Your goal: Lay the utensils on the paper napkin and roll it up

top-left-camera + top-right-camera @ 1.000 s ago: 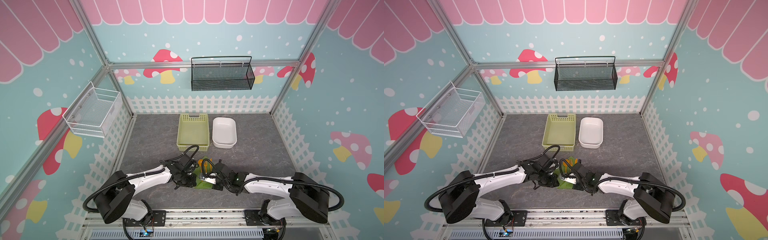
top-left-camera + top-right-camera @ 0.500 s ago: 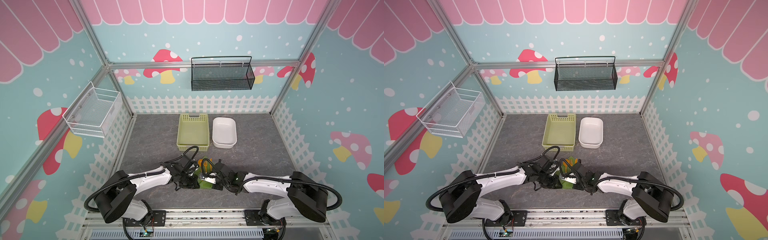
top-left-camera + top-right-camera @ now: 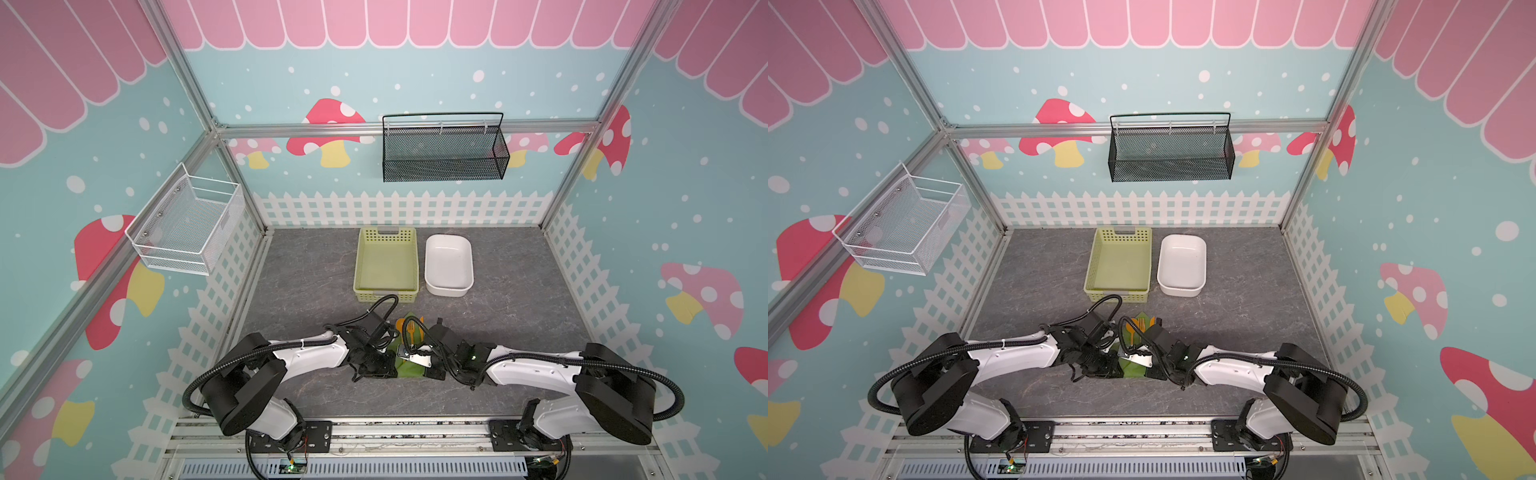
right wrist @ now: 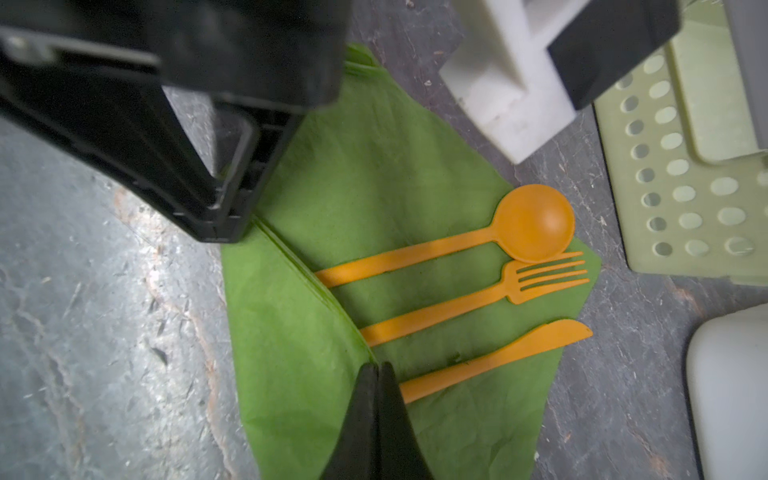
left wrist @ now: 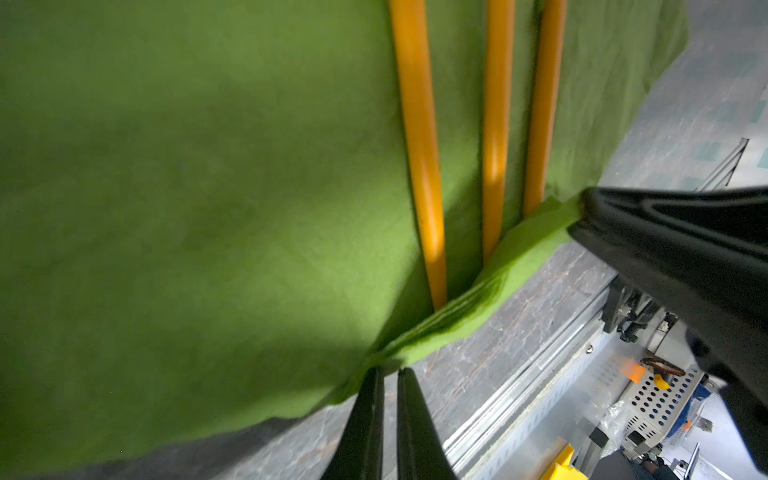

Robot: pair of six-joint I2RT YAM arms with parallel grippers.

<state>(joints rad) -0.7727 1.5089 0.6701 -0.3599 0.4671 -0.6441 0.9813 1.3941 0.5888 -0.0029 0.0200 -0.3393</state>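
Grey marbled tabletop (image 4: 83, 311) lies beneath me. My left gripper (image 5: 390, 372) is clenched on the folded edge of the paper napkin (image 4: 374, 174), and my right gripper (image 4: 377, 368) pinches the same fold further along. Just beyond my right jaws, the spoon (image 4: 532, 222), fork (image 4: 540, 278) and knife (image 4: 519, 353) lie side by side on the napkin, their handles tucked under the fold.

I see the grey marbled desk (image 3: 307, 270) carrying a pale green basket (image 3: 387, 235), with a white dish (image 3: 449, 289) just beside it. Nearer my end, the napkin (image 4: 374, 178) lies on the desk, one edge folded over.
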